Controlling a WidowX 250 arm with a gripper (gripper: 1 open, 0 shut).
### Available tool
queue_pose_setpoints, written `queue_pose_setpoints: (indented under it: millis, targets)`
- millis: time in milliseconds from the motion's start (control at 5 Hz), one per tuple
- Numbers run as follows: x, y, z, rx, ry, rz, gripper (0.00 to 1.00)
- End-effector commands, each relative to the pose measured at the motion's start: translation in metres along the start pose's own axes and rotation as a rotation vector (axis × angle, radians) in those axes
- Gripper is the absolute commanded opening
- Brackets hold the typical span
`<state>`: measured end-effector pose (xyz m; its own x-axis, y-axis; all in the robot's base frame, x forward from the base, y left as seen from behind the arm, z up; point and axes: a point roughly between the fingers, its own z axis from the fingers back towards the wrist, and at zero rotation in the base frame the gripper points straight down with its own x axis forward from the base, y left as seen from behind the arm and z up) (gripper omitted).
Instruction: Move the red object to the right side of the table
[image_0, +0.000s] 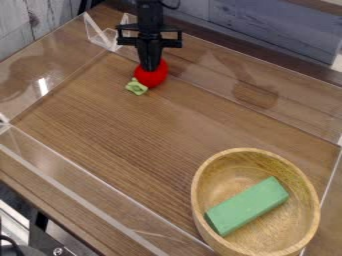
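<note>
Strawberry toy (150, 74), red with a pale green leafy end lying on the wood, sits near the far left corner of the table (147, 140), close to the clear back wall. The black gripper (151, 66) points straight down onto it, its jaws drawn in as tight as they go and right at the top of the red body. A wooden bowl (214, 185) at the near right holds a green block (246, 207). No readable writing shows anywhere.
</note>
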<state>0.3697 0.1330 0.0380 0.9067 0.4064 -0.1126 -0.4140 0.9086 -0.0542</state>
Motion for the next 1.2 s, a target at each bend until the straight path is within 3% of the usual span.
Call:
queue_pose_setpoints:
  millis: [0,400,800,1000]
  targets:
    - [0.002,0.012,0.008,0.005,-0.012,0.035,0.0]
    - [0.009,0.026,0.013,0.011,0.001,0.055,0.0]
    - [-0.002,0.008,0.04,-0.081,-0.015,0.115,0.0]
    - [-0.009,-0.009,0.062,-0.12,-0.021,0.119,0.0]
